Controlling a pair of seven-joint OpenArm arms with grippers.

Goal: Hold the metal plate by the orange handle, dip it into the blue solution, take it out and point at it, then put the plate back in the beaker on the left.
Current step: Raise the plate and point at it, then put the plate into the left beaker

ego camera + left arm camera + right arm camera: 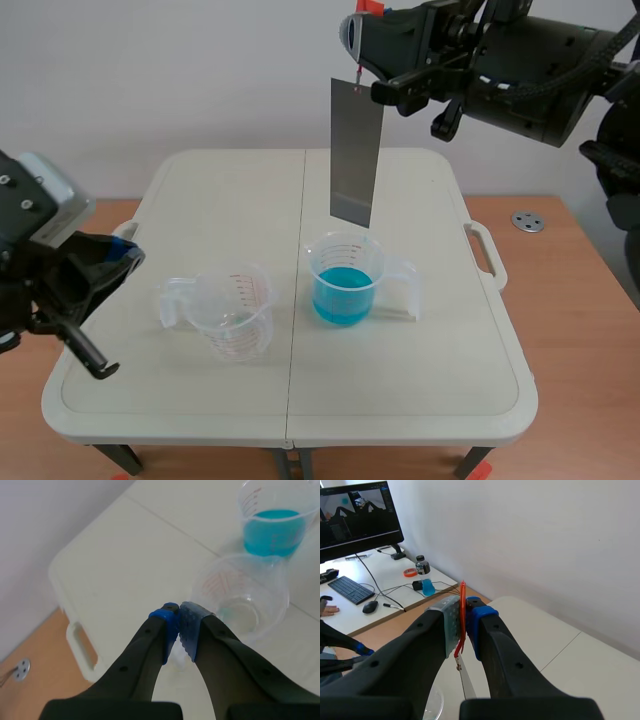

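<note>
A grey metal plate (355, 150) hangs upright in the air above the beaker of blue solution (345, 281), its lower edge just clear of the rim. My right gripper (362, 75), raised high, is shut on the plate's thin orange handle (462, 620); in the right wrist view only the plate's top edge (466, 682) shows below the fingers. The empty clear beaker (232, 311) stands to the left of the blue one. My left gripper (178, 625) is shut on nothing and hovers low at the table's left edge, beside the empty beaker (243, 600).
The cream folding table (200, 200) has carry handles at its left and right edges. A small metal disc (527, 221) lies on the wooden surface to the right. In the right wrist view a desk with a monitor (360, 515), keyboard and bottle stands beyond the table.
</note>
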